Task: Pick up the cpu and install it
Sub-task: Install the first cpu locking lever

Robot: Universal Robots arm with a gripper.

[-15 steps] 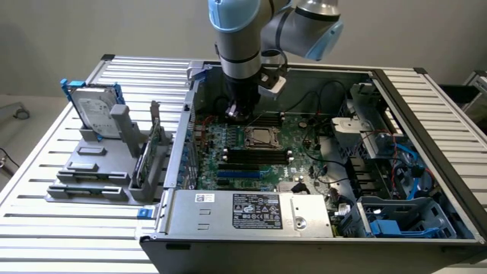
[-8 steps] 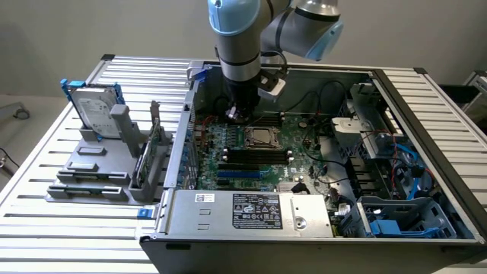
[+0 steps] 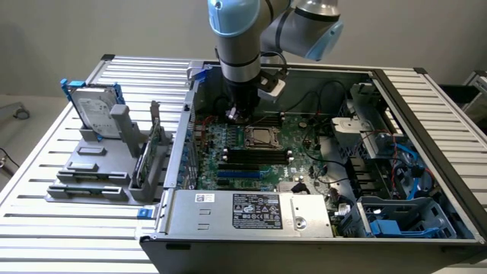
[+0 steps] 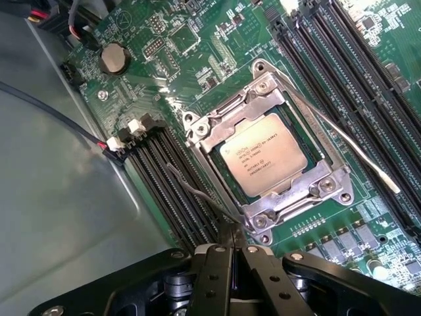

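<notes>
The cpu (image 4: 263, 155) sits in the socket (image 4: 197, 135) inside the open case (image 3: 177, 154), which reaches the desk's (image 3: 45, 228) near edge. The claw (image 4: 230, 253), pressed together, hovers beside the socket, with memory slots (image 4: 177, 197) close by.

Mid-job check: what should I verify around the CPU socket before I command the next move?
1. The cpu lies flat inside the socket frame: ok.
2. The gripper is shut with nothing between its fingers: ok.
3. The socket frame is latched down over the chip: cannot tell.
4. The fingertips are clear of the near wire lever: cannot tell, they sit right by its end.
5. The thin cable lies away from the socket: ok.
</notes>
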